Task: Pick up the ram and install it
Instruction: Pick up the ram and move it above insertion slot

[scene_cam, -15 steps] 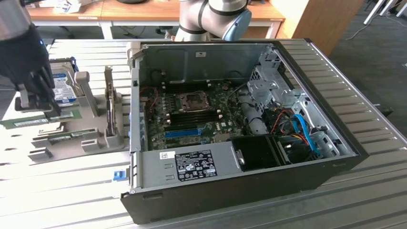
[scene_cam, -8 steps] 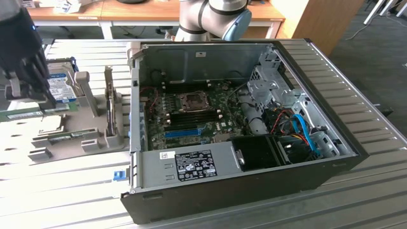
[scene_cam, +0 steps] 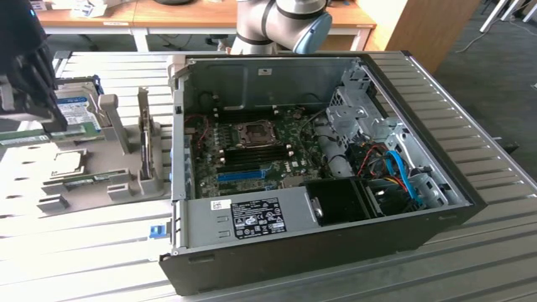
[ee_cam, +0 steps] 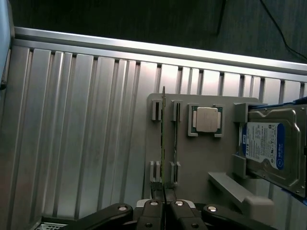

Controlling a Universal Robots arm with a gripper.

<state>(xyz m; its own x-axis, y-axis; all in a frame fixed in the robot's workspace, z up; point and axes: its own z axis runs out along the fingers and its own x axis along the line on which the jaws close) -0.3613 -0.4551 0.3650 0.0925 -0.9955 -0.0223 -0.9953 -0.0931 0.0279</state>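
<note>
Grey slatted metal tabletop [scene_cam: 470,157] carries an open computer case [scene_cam: 336,251] in the exterior view, with the motherboard [scene_cam: 251,151] exposed. The arm [scene_cam: 277,19] is cut off by the frame top. Toward the exterior view's left sits a grey parts holder [scene_cam: 21,182]. Over it the end effector [scene_cam: 38,110] shows as a dark blur, partly cut by the frame edge, jaws not readable from here. A green strip [scene_cam: 24,139] just below it is too smeared to identify. Wrist view: end effector clenched, fingers [ee_cam: 152,213] pressed together on the thin edge of the ram [ee_cam: 163,139]. The ram is seen edge-on as a narrow line running along the holder's slotted posts. Whether it sits in the slots or is raised clear of them: cannot tell. A second stick [ee_cam: 175,139] lies parallel, just beside it. The processor [ee_cam: 207,120] sits in its recess nearby. The hard drive [ee_cam: 268,148] lies beyond that, cut off at the frame edge.
</note>
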